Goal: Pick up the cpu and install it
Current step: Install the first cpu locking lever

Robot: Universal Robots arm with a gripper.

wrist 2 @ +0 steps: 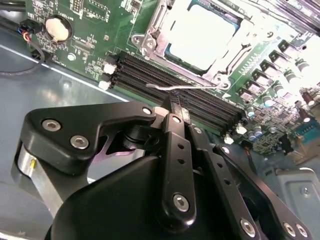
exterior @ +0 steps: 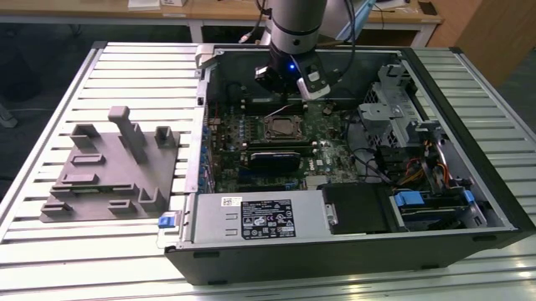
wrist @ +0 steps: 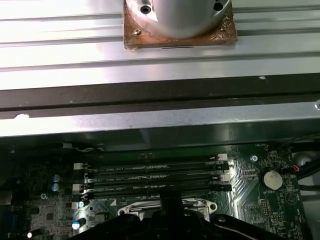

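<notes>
1. An open computer case [exterior: 352, 244] lies flat on a slatted metal table [exterior: 75, 263], with its green motherboard [exterior: 251, 141] facing up.
2. The arm reaches down into the far side of the case, and the gripper [exterior: 295, 94] hangs just above the board, close to the socket.
3. In the second wrist view the gripper [wrist 2: 176, 102] has its black fingers [wrist 2: 175, 145] drawn together to a narrow tip with nothing between them, hovering over the black memory slots [wrist 2: 165, 80].
4. The cpu [wrist 2: 200, 35] already sits in its socket, its pale metal top shining brightly inside the silver socket frame [wrist 2: 150, 35].
5. A thin wire lever [wrist 2: 180, 87] stretches along the near edge of that frame, just ahead of the fingertips.
6. In the exterior view the cpu [exterior: 280, 128] shows as a small square amid the board.
7. A grey fixture block [exterior: 113, 166] rests on the table at the exterior view's left, right beside the case.
8. A round coin battery [wrist 2: 58, 27] sits on the board.
</notes>
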